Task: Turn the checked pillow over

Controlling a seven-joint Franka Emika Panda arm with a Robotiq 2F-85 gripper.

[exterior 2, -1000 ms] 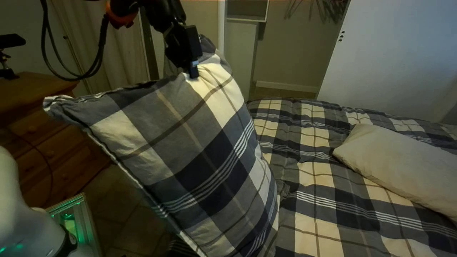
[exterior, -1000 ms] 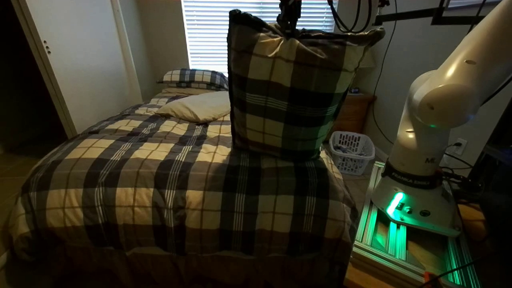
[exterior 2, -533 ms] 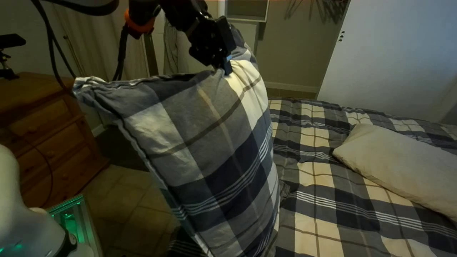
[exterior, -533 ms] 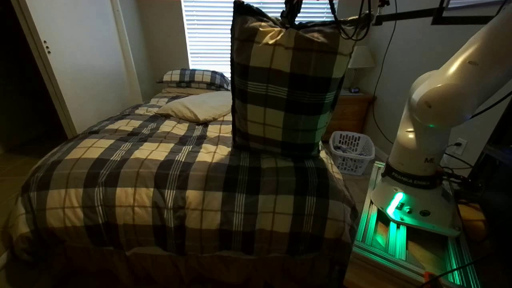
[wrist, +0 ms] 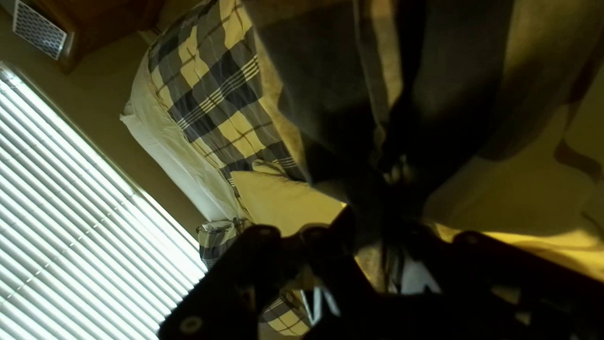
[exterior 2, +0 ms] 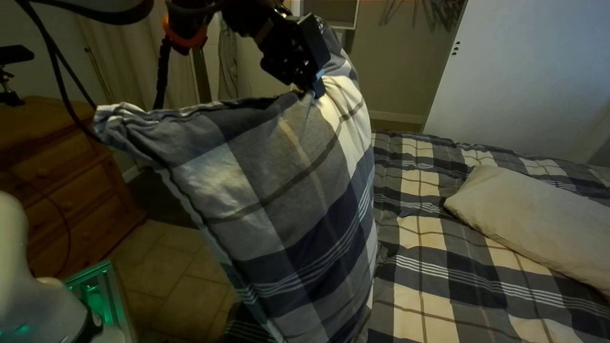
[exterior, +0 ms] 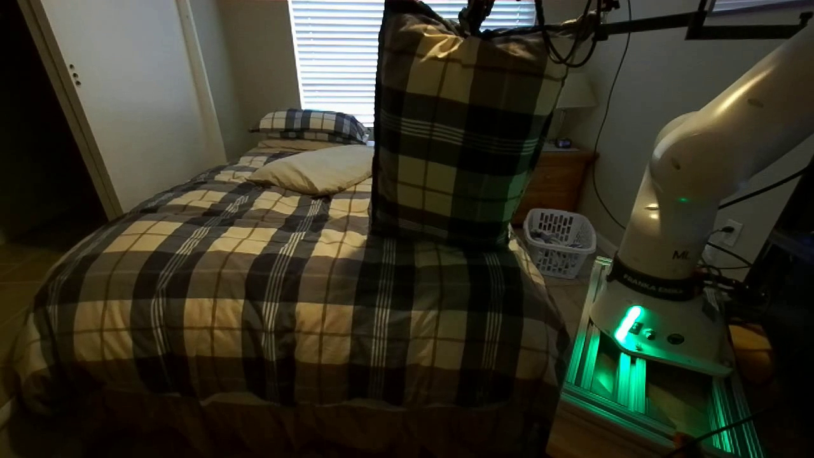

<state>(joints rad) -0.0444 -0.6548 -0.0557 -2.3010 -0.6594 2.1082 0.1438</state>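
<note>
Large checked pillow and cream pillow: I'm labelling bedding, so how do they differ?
The large checked pillow is plaid; the cream pillow is plain. The checked pillow is held up nearly on end by the gripper; the cream pillow lies on the bed. Both show cream cloth.

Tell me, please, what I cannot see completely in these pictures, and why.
Checked pillow: lower end cut by the bottom edge, in an exterior view.
Gripper: cut by the top edge, in an exterior view.
Cream pillow: partly behind the checked pillow, in an exterior view.
White basket: contents too small to name, in an exterior view.
</note>
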